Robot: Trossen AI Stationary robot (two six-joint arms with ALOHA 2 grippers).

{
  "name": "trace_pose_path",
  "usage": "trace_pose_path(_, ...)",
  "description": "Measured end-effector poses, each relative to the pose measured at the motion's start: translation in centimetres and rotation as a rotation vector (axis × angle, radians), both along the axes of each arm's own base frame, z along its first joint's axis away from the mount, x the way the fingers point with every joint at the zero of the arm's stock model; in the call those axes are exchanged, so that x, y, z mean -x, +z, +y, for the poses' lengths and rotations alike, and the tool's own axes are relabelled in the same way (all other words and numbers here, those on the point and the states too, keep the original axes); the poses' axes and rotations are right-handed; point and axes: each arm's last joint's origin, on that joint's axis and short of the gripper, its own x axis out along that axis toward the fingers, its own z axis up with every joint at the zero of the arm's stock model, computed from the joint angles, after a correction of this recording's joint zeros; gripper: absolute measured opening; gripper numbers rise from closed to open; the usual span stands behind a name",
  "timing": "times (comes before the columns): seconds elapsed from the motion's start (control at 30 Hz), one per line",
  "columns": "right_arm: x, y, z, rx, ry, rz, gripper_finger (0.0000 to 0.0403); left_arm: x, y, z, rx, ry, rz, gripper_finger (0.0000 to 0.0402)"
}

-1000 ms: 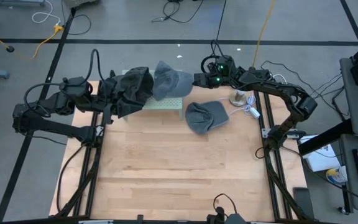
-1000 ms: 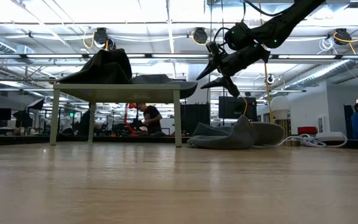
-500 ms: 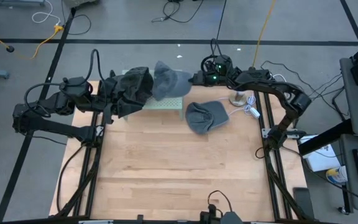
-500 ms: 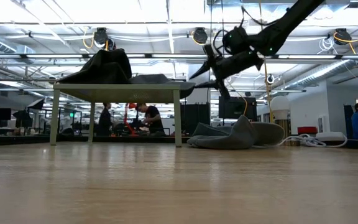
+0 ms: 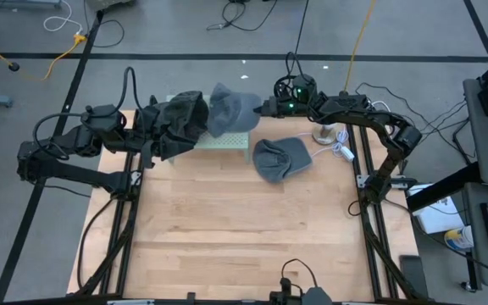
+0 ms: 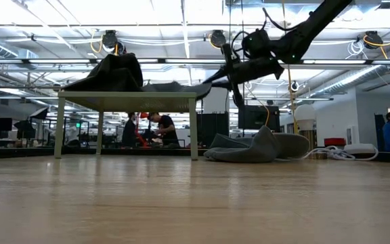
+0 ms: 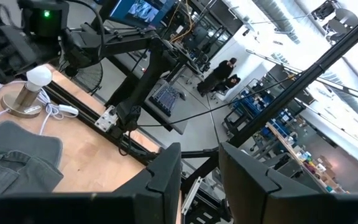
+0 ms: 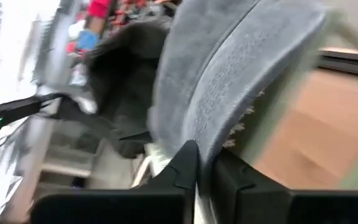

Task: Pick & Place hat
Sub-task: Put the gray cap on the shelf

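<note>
Right gripper (image 5: 263,108): fingers (image 8: 185,163) closed together on the brim edge of the grey hat (image 5: 230,111), which lies on top of the small pale stand (image 5: 230,141) at the far side of the wooden surface (image 5: 244,229); in the low view the gripper (image 6: 215,76) meets the hat (image 6: 175,87) at the stand's right end. Left gripper (image 7: 197,180): fingers (image 7: 163,171) held slightly apart with nothing between them, positioned over the stand's left part high above the dark hat (image 5: 174,123). Second grey hat (image 5: 280,158): flat on the surface just right of the stand, apart from both grippers. White lamp with cord (image 5: 327,134): near the surface's far right edge. Background, low view: people (image 6: 160,129) in the room beyond.
</note>
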Motion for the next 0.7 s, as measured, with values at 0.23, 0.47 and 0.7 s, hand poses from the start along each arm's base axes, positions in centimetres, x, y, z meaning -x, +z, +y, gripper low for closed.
trace_pose_path(0.23, 0.0, 0.7, 0.0, -0.018, 0.032, -0.066, 0.0007, 0.0, 0.0, 0.0, 0.004, 0.000, 0.000, 0.0113)
trace_pose_path(0.47, 1.1, 2.3, 0.2, -0.025, 0.071, -0.092, 0.0005, 0.0, 0.0, 0.0, 0.007, 0.000, 0.001, 0.0113)
trace_pose_path(0.7, 1.8, 3.6, 0.9, -0.090, 0.078, -0.098, 0.0005, 0.0, 0.0, 0.0, 0.012, 0.000, 0.001, 0.0113)
